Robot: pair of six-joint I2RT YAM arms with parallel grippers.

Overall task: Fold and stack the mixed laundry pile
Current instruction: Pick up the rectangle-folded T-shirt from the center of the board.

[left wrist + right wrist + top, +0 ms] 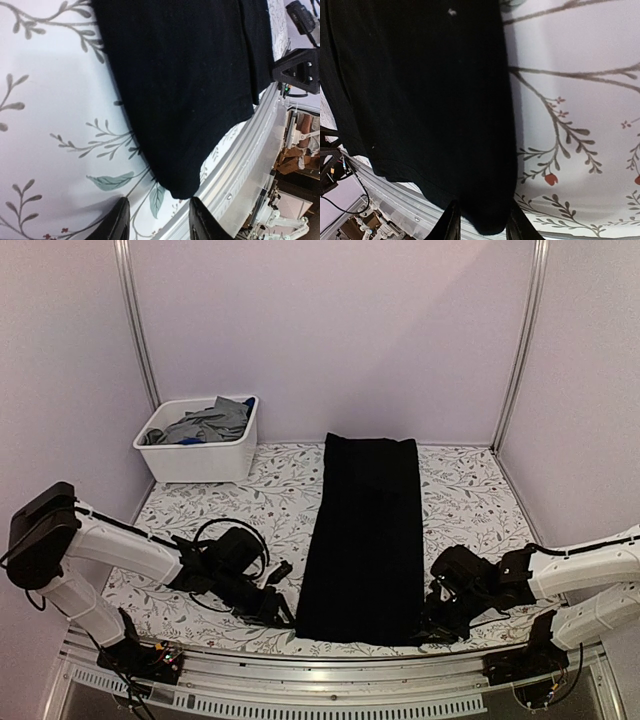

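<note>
The black T-shirt (365, 530) lies folded into a long strip down the middle of the flowered table. My left gripper (278, 612) is low at the shirt's near left corner. In the left wrist view it (159, 201) is open, and the corner of the shirt (190, 90) ends just ahead of its fingertips. My right gripper (432, 625) is at the near right corner. In the right wrist view its (483, 205) jaws stand apart on either side of the corner of the shirt (430, 100). A small light mark (452, 12) shows on the cloth.
A white bin (195, 462) at the back left holds a grey garment (210, 423) and a bit of blue cloth (192, 440). The metal rail (330, 660) of the table's near edge runs just to the near side of both grippers. Walls close in the sides and back.
</note>
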